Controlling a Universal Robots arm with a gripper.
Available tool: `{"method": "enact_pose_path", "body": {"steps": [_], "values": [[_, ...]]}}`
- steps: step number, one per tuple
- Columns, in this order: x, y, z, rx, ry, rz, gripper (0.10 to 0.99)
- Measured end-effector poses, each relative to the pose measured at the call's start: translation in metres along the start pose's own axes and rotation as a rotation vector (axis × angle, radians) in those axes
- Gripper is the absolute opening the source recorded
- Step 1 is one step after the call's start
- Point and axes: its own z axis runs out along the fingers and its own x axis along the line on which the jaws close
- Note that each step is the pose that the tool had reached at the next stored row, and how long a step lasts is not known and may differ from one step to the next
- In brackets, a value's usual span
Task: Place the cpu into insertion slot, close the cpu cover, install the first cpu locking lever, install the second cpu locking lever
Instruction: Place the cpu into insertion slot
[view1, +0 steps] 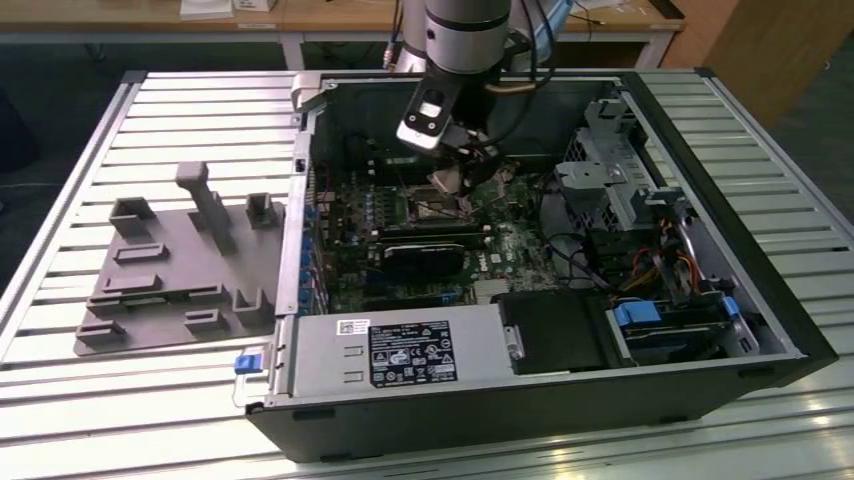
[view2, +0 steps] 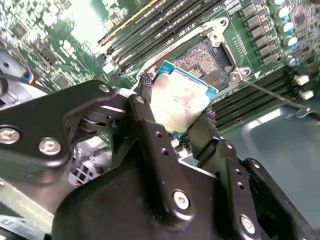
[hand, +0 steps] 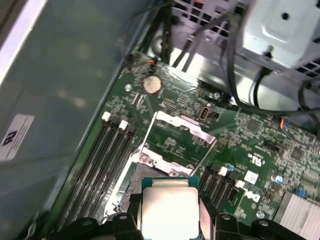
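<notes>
Table (view1: 134, 420): slatted metal top, carrying the whole setup.
Computer case (view1: 534, 405): lying on its side with the open side facing up.
Fixture (view1: 147, 290): grey moulded tray, sitting just beside the case on the exterior view's left.
Arm (view1: 467, 35): reaching down into the case from the far edge.
Circuit board (hand: 260, 145): green, lying flat on the case floor.
Memory slots (hand: 105, 160): long black rows running alongside the socket.
Gripper (view2: 175, 117): hanging low over the socket.
Fingers (view2: 155, 145): black, pinching the cpu by two opposite edges.
cpu cover (hand: 185, 126): standing swung open off the socket, green board showing through its window.
insertion slot (view2: 212, 62): dark centre partly showing past the cpu, silvery rim framing it.
cpu (hand: 167, 207): sitting between the fingers with its pale metal face showing in both wrist views. It is tilting over the slot in the second wrist view. Can't tell if an edge is touching the socket yet.
Locking lever (view2: 272, 95): thin wire rod, angling away from a socket corner.
</notes>
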Motion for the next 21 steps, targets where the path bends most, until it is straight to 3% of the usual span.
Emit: {"method": "enact_pose_path", "body": {"steps": [21], "values": [[-0.0001,-0.0003,0.0038,-0.004,-0.031,0.356,0.537]]}}
